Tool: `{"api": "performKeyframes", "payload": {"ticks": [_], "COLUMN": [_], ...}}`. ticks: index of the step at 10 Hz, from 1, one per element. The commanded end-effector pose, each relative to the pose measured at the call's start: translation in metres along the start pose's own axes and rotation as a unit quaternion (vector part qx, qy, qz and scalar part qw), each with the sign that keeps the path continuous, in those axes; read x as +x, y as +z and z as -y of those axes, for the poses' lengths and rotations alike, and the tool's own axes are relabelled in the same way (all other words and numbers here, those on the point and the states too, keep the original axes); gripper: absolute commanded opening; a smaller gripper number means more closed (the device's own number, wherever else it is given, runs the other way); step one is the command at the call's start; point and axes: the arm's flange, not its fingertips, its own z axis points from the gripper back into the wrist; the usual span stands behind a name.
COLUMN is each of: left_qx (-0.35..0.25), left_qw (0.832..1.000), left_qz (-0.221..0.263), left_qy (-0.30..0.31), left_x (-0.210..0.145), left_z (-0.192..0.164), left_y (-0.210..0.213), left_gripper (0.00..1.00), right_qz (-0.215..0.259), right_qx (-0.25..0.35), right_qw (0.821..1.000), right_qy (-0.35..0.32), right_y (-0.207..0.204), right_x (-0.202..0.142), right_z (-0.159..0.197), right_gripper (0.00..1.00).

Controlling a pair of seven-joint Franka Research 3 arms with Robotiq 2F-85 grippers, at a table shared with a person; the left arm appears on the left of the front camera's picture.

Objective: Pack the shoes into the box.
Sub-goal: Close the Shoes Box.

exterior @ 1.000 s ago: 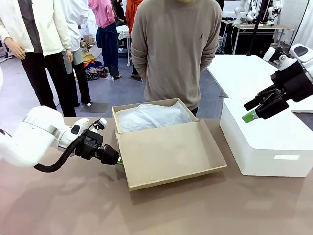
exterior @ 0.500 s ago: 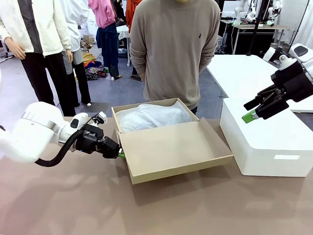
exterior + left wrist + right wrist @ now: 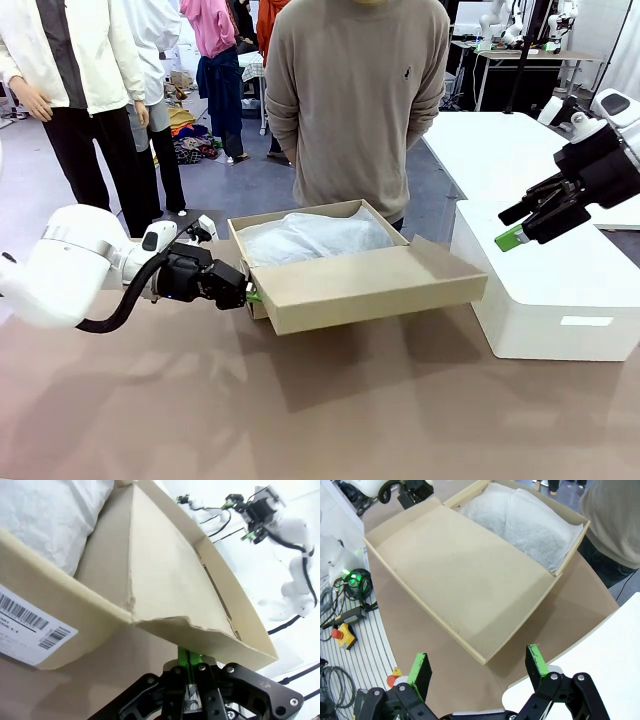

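1. The left gripper [image 3: 250, 296] is shut and empty under the left side of the lid [image 3: 375, 285] of the box [image 3: 262, 224], holding the flap raised off the table [image 3: 330, 410] — roughly level, hinged along the box's near side. My reading is that it is swinging the lid to close it.
2. In the left wrist view the green pads [image 3: 186, 659] sit closed under the flap's torn, slightly ragged edge [image 3: 165, 626], pushing it up from beneath and gripping nothing.
3. The right gripper [image 3: 520, 228] hangs with its jaws wide apart and empty, above the larger white box [image 3: 540, 290] — well apart from the work.
4. The brown box sits mid-table, just in front of a person standing behind it. White tissue paper [image 3: 310, 238] bulges in soft crumpled mounds over its inside; whether the shoes lie under it cannot be told.
5. The cardboard is plain, matte and stiff with shallow folded rims; a barcode label [image 3: 30, 627] sticks to the box's end wall.
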Motion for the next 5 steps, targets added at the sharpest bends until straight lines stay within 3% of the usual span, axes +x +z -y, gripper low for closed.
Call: {"api": "performKeyframes", "payload": {"ticks": [1,5], "left_qx": [-0.021,0.001], "left_qw": [0.999,0.995], "left_qz": [0.035,0.095], "left_qy": [0.007,-0.044], "left_x": [0.014,0.036], "left_z": [0.008,0.033], "left_y": [0.001,0.005], "left_gripper": [0.0,0.0], "right_qz": [0.016,0.016], "right_qx": [0.006,0.006], "right_qw": [1.0,1.0], "right_qy": [0.011,0.011], "right_y": [-0.001,-0.001], "right_x": [0.0,0.0], "right_z": [0.003,0.003], "right_gripper": [1.0,1.0]}}
